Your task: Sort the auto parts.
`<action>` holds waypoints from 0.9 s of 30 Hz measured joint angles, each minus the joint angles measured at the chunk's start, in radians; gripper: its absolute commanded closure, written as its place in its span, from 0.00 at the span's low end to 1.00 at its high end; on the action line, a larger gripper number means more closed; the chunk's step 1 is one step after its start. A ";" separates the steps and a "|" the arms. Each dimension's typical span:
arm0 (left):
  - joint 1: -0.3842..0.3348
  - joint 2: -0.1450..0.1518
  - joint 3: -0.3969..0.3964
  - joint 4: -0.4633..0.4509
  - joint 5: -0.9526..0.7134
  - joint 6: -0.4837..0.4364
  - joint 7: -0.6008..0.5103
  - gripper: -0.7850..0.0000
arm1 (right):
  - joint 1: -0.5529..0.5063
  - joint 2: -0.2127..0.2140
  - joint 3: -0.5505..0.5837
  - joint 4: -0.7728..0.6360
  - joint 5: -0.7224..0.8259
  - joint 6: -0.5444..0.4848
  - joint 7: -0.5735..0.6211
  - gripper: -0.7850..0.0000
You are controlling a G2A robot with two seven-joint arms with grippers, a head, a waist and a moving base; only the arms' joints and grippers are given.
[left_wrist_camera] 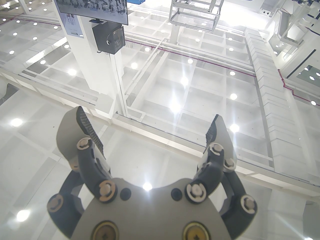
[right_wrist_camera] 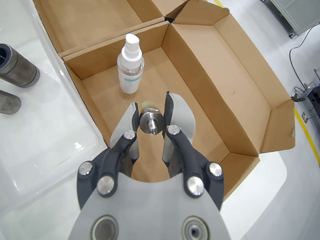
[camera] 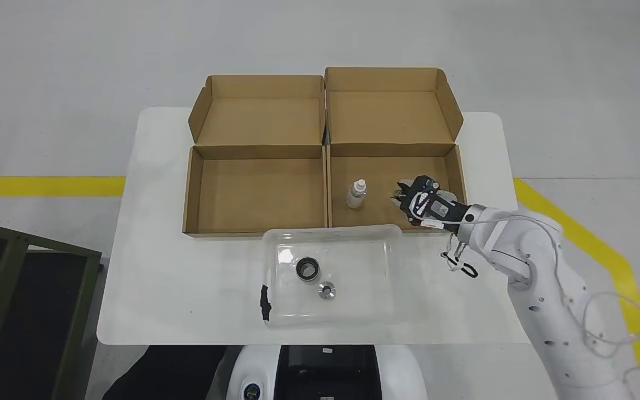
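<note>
My right gripper (right_wrist_camera: 150, 113) (camera: 403, 193) is shut on a small metal fitting (right_wrist_camera: 149, 122) with a threaded stud, held over the right cardboard box (camera: 441, 205) (right_wrist_camera: 220, 101). A clear spray bottle (right_wrist_camera: 130, 68) (camera: 356, 193) stands upright in that box, just beyond the gripper. The left cardboard box (camera: 205, 190) sits beside it. A clear plastic tray (camera: 380, 295) (right_wrist_camera: 37, 131) holds a dark metal sleeve (camera: 308, 267) (right_wrist_camera: 17, 69), a smaller metal part (camera: 327, 291) (right_wrist_camera: 8, 103) and a black piece (camera: 264, 301). My left gripper (left_wrist_camera: 150, 123) is open, pointing up at the ceiling, nothing between its fingers.
Both boxes have their lids folded back towards the far side of the white table (camera: 150, 260). A yellow floor line (camera: 60, 186) runs past the table on both sides.
</note>
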 measured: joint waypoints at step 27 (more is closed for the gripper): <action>0.000 0.000 0.000 0.000 0.000 0.000 0.000 0.00 | 0.250 -0.044 -0.224 0.280 0.125 0.066 0.221 0.83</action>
